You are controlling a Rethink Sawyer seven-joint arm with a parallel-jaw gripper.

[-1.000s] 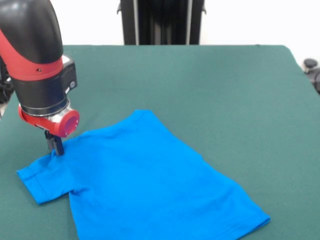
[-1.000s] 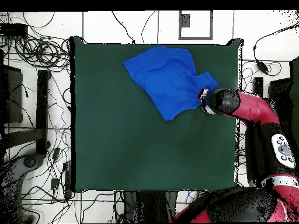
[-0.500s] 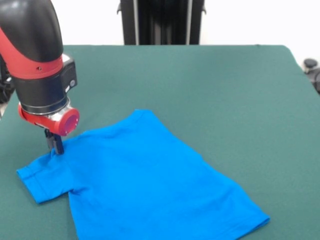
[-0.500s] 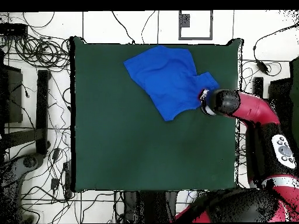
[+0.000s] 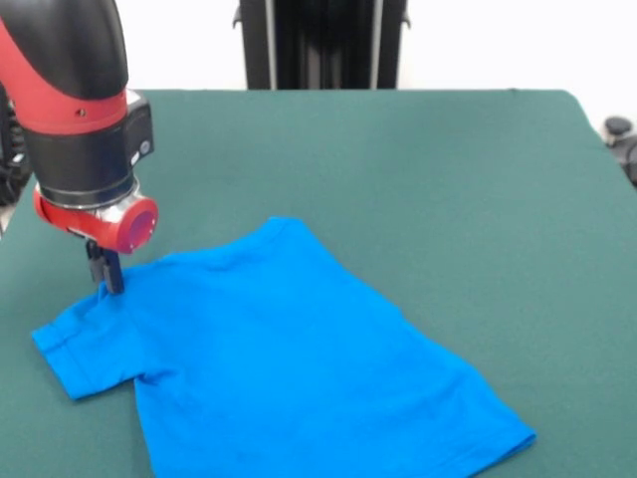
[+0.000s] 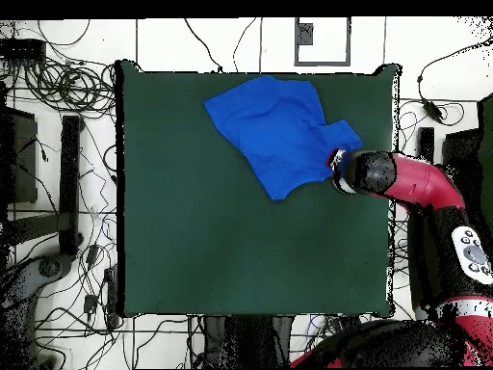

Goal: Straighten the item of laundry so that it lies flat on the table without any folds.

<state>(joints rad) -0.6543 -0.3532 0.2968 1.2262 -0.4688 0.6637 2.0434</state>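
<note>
Seen from the front, at the far left: gripper [image 5: 106, 275] under the red and black arm [image 5: 80, 119], tips down at the edge of the T-shirt [image 5: 289, 358] near its sleeve [image 5: 85, 344] — pressed close together, apparently pinching a bit of the blue fabric, though the grasp itself cannot be made out for certain. Just below the jaws, the sleeve, spread on the table [image 5: 448, 199] with its hem toward the left. To the right of the jaws, the shirt's body, running diagonally away toward the lower right, mostly flat, with slight ripples near the armpit. From above: gripper [image 6: 336, 166] at the shirt's [image 6: 274, 130] edge beside the sleeve — cloth lying toward one end of the green table [image 6: 212, 251].
</note>
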